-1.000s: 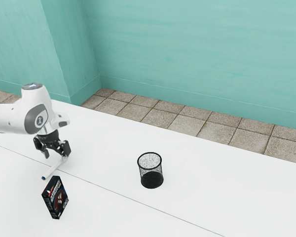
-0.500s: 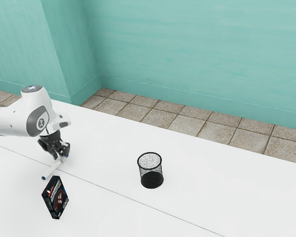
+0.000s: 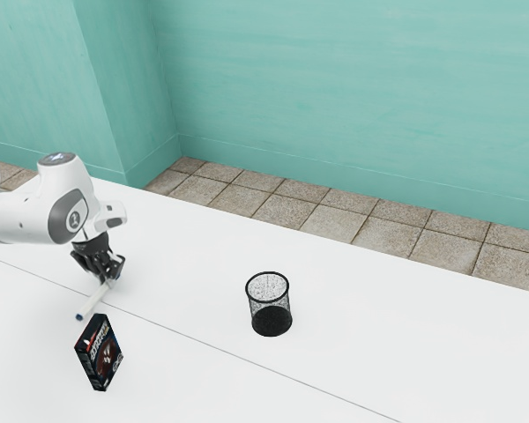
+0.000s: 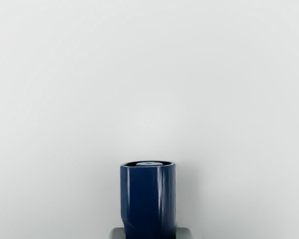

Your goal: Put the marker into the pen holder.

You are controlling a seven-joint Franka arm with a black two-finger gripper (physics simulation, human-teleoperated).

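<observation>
Exterior view, arm (image 3: 40, 211): you are seeing the white arm coming in at the left side of the frame and reaching down to the table (image 3: 379, 335).
Exterior view, gripper (image 3: 109, 278): its two fingers are closing the marker between them, near one end of it, in the left part of the frame.
Exterior view, marker (image 3: 94, 302): it is slanting from the gripper toward the lower left of the frame, and its far blue end is pointing down there; you are not getting enough from this angle to tell if it is touching the table.
Exterior view, box (image 3: 100, 352): the dark printed box is standing upright on the table in the lower left, near the far end of the marker.
Exterior view, pen holder (image 3: 270, 308): the black mesh cup is standing upright, a little below the middle of the frame, well apart from the marker, which is lying outside of it.
Exterior view, background: the green wall (image 3: 335, 88) is rising behind, and the tiled floor (image 3: 320, 216) is running between wall and table.
Wrist view, marker: you are looking at its blue end, which is sticking out from the gripper (image 4: 150, 233), with grey fingertips pressing at both sides.
Wrist view, table: its pale surface is lying beyond the blue end, and a soft shadow is falling beside the marker.
</observation>
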